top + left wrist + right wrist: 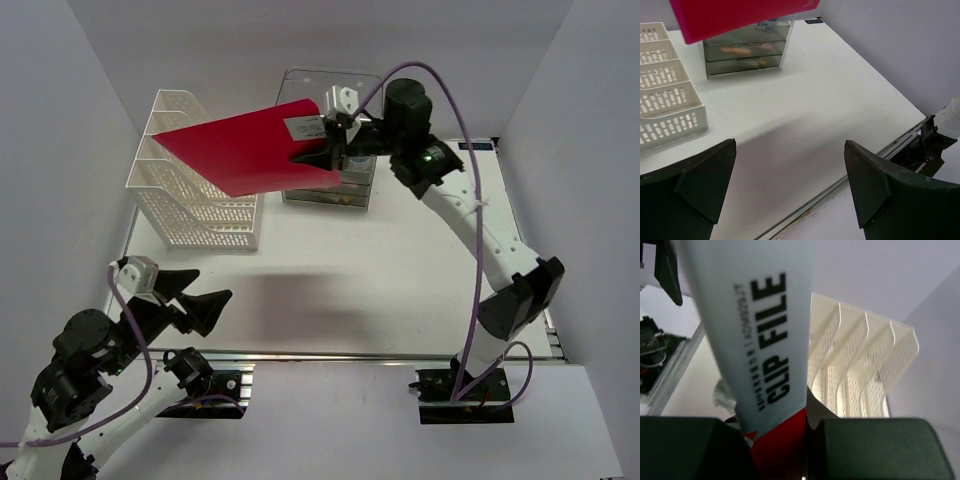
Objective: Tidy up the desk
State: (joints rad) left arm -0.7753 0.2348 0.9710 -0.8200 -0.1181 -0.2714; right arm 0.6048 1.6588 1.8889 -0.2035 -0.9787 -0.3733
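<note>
At lower left, the left gripper (210,287) hung released above the desk (380,270), a rigid white slab filling mid-frame. At upper centre, the right gripper (330,150) pinched a red clip file (235,150) by its labelled spine. The file was likely light, stiff and slick, and it was beside the mesh file rack (200,200).

Item count: one tabletop (380,290), one white mesh file rack (200,215), one clear drawer box (325,193) and one red clip file (245,150). The clear drawer box shows three stacked drawers in the left wrist view. The rig comprises two arms, the left arm (80,360) and the right arm (470,215), each fitted with one two-finger pincer, for a total of two: the left pincer (205,290) and the right pincer (335,150).
</note>
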